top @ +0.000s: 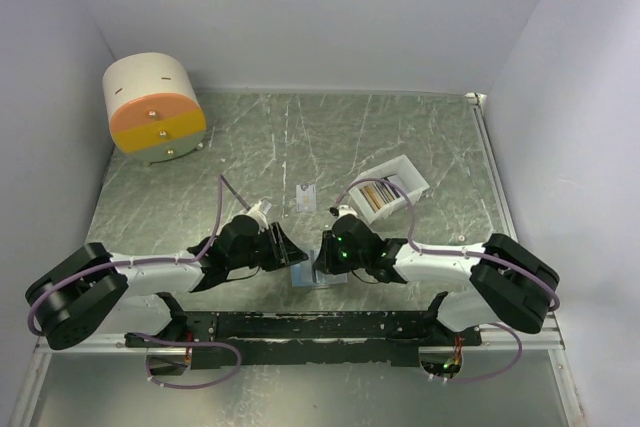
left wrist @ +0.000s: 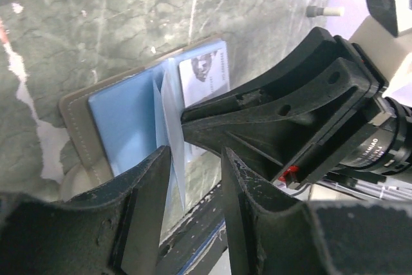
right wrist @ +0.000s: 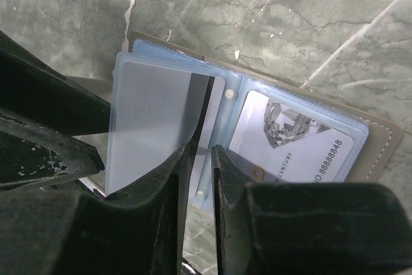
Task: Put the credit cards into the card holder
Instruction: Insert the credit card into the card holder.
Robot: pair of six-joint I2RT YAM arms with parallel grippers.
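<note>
**Seat the card squarely in its sleeve**

The card holder lies open at the table's near edge, midway along it. The left gripper stands part-open around a sleeve leaf. The right gripper is narrow at a pale card, and I cannot tell whether it grips. The card should slide straight along the sleeve, with the leaf kept steady.

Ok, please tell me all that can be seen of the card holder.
The card holder lies open on the green marbled table, near the front edge. Outside it is taupe-grey, leather-like, with stitching; inside are light blue, clear plastic sleeves. One sleeve holds a printed card, another a pale card with a dark stripe. One sleeve leaf stands up between the left fingers. The right fingers are at its middle fold; whether they touch is unclear.
</note>
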